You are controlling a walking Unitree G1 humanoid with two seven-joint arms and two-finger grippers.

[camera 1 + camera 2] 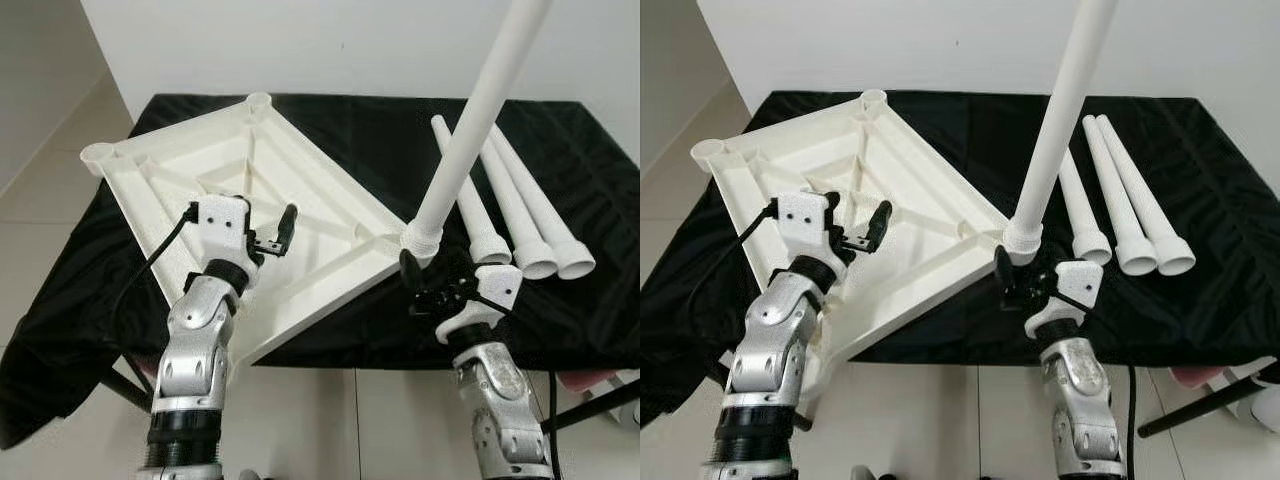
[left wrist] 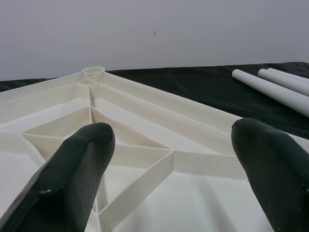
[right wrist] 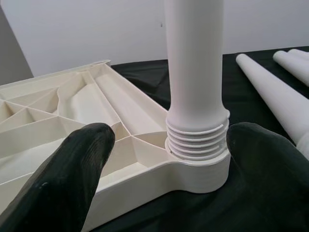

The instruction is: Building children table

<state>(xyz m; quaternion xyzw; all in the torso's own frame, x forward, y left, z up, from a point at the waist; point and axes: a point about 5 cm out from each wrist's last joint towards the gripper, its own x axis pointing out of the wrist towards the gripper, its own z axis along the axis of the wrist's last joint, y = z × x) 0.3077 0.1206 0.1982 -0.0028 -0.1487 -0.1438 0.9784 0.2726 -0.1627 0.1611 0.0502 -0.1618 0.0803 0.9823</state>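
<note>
The white plastic table top (image 1: 170,200) lies upside down on the black-draped table (image 1: 560,300), ribs facing up. One white leg (image 1: 470,130) stands tilted in the top's near right corner socket (image 1: 422,238), its thread partly showing (image 3: 198,137). My right gripper (image 1: 432,285) is open just in front of that socket, one finger on each side of it (image 3: 169,140), not gripping. My left gripper (image 1: 270,235) is open over the ribbed near left part of the top (image 2: 171,135), holding nothing. Three more white legs (image 1: 520,200) lie side by side on the cloth to the right.
The top's near corner (image 1: 250,350) juts past the table's front edge over the tiled floor (image 1: 330,420). Empty round sockets sit at the far left (image 1: 98,155) and far (image 1: 258,101) corners. A white wall rises close behind. A black rod (image 1: 600,405) slants at lower right.
</note>
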